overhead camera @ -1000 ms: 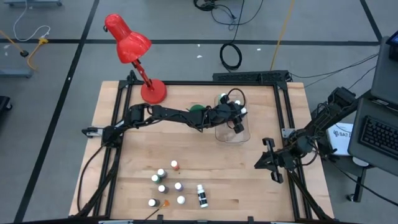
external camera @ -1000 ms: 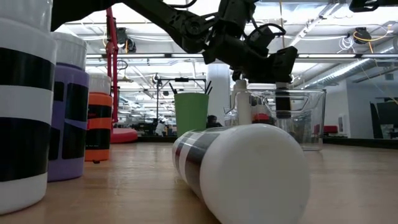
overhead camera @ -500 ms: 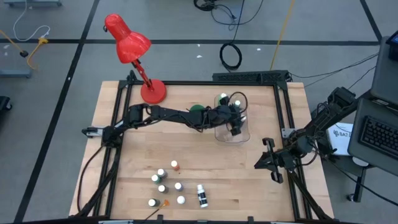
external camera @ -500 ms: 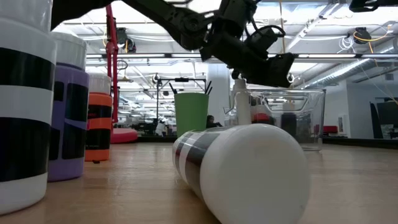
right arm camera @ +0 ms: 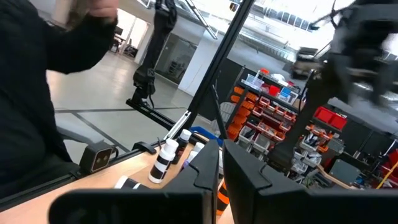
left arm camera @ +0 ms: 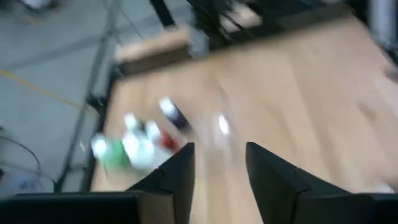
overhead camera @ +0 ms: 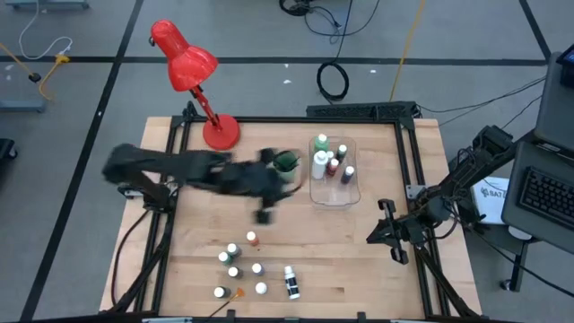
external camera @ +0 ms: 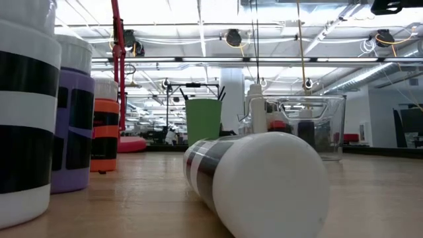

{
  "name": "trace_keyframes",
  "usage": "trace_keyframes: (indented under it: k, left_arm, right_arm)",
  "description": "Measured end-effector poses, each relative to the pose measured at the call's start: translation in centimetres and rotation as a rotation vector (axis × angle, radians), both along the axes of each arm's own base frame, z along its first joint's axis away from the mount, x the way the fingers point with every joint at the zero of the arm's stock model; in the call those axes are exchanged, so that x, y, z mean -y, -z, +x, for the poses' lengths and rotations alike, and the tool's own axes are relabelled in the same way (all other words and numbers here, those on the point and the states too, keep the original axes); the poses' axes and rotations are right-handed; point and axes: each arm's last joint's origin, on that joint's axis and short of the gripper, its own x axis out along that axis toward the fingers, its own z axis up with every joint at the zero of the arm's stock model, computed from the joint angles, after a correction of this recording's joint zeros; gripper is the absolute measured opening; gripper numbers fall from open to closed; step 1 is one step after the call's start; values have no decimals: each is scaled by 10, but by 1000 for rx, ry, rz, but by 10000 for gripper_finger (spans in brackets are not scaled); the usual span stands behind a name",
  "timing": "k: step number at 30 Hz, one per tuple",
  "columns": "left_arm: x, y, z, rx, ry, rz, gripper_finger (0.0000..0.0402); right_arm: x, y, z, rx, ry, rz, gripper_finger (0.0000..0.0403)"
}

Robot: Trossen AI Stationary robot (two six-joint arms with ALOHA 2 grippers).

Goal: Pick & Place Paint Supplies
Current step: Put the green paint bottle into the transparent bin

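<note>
Between clear bin (overhead camera: 334, 172) and loose paint bottles (overhead camera: 240, 266), left pincer (overhead camera: 263, 215) travels empty, jaws apart; next: draw back to the left table edge, close empty. Right pincer (overhead camera: 378, 235) together.

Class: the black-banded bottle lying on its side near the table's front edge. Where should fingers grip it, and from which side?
Grip the lying bottle across its banded middle, coming down from above: it lies flat, its long round sides free of the neighbouring bottles.
</note>
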Motion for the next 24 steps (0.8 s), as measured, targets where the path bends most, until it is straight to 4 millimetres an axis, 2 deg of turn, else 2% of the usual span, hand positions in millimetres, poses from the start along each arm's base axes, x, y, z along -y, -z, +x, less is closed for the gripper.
trace_keyframes:
  k: [2, 4, 7, 11, 16, 18, 21, 24]
  left_arm:
    - [8, -7, -33, -91, -33, -46, 112]
    - [17, -5, -59, -183, -79, -100, 91]
    - [36, 14, -97, -269, -131, -92, 54]
    - [51, 45, -137, -174, -170, -127, 7]
    - [65, 95, -165, 70, -62, -133, 15]
    - [59, 117, -172, 166, -97, -154, 7]
    - [42, 161, -183, 210, -181, -197, 4]
    - [30, 186, -187, 280, -200, -288, 11]
  right_arm:
    - [0, 0, 0, 1, 1, -3, 16]
    - [0, 0, 0, 1, 3, -3, 16]
    - [0, 0, 0, 3, 5, -9, 16]
    - [0, 0, 0, 4, 6, -11, 16]
    - [1, 0, 0, 0, 27, -8, 16]
    - [1, 0, 1, -4, 46, -7, 16]
    - [3, 2, 2, -20, 88, -6, 16]
    - [4, 2, 3, -26, 103, -9, 16]
